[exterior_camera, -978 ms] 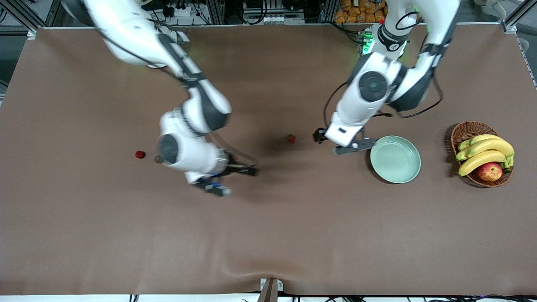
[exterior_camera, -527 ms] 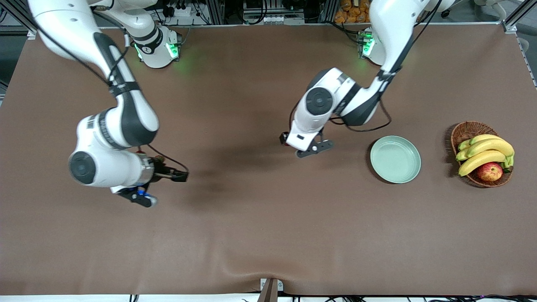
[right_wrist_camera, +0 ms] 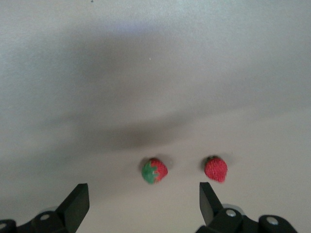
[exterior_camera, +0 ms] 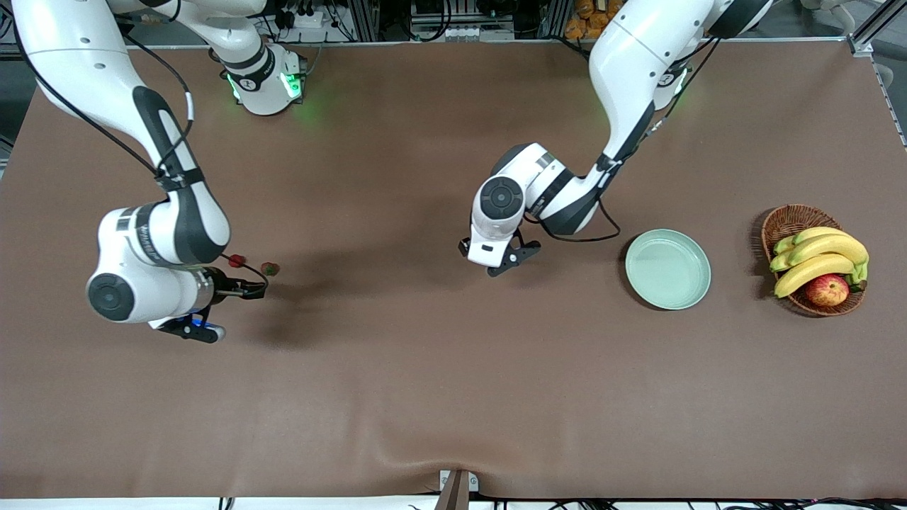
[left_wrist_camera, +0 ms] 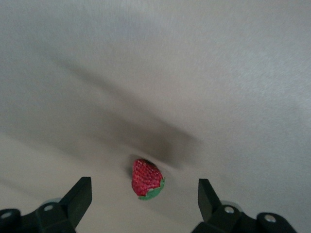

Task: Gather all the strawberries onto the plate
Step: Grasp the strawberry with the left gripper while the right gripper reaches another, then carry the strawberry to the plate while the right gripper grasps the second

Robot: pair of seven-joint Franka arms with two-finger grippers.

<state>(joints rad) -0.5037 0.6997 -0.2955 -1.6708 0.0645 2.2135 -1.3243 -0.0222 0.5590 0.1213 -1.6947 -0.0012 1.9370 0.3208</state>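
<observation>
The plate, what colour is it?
The plate is plain pale mint green, with no pattern. It shows best in the front view.

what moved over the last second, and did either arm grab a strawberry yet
Both arms moved toward the right arm's end of the table. The right gripper now hangs open by two strawberries; the left gripper left the plate and is open over the third strawberry. Nothing is grasped yet. The berries, the empty plate and the fruit basket stayed put.
</observation>
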